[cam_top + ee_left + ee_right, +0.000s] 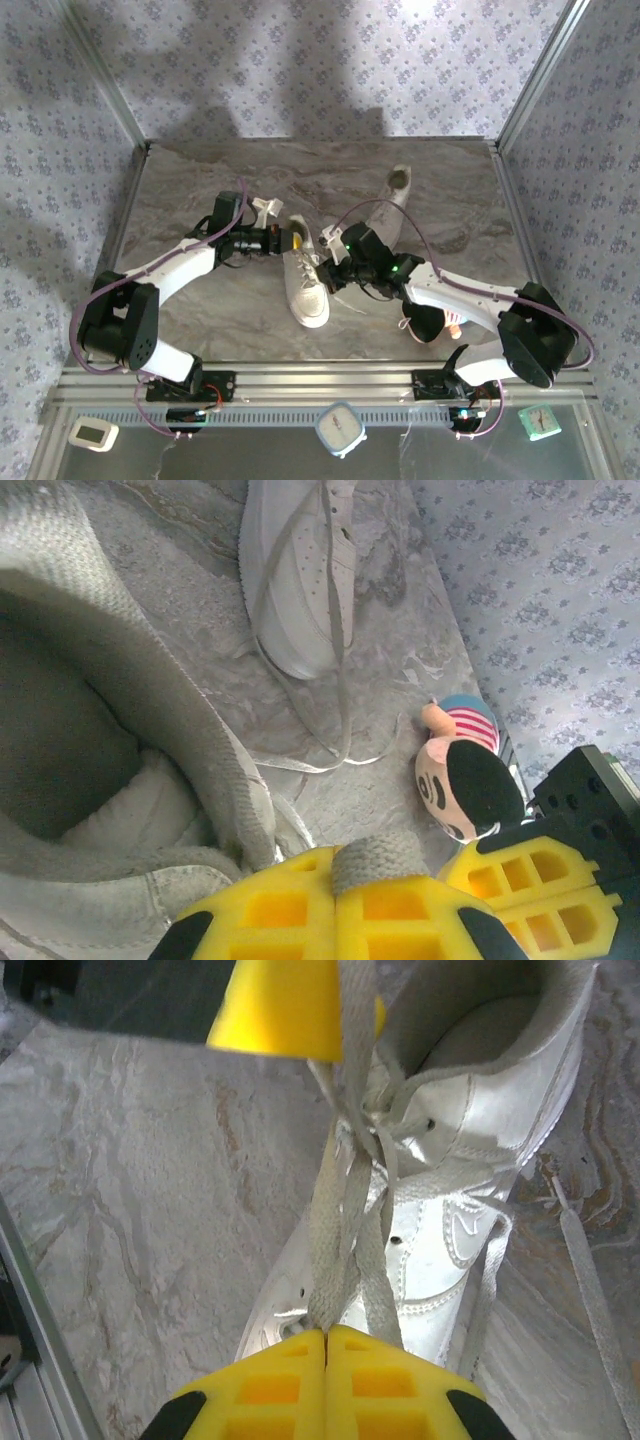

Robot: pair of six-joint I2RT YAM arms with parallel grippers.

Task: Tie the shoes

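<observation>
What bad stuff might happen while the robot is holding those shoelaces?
1. The left gripper pinches its lace right at the fingertips, so the lace might slip out.
2. The right gripper holds laces stretched from the sneaker. Nothing pins that sneaker down, so a pull might drag or tip it.
3. The other sneaker has a loose lace trailing nearby on the table, and it might get tangled in.

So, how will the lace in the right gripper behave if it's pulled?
Probably floppy: the lace is a flat strip that twists between shoe and right gripper. Likely grippy, not slick, given its coarse weave. The shoe might slide along, since the table looks smooth.
</observation>
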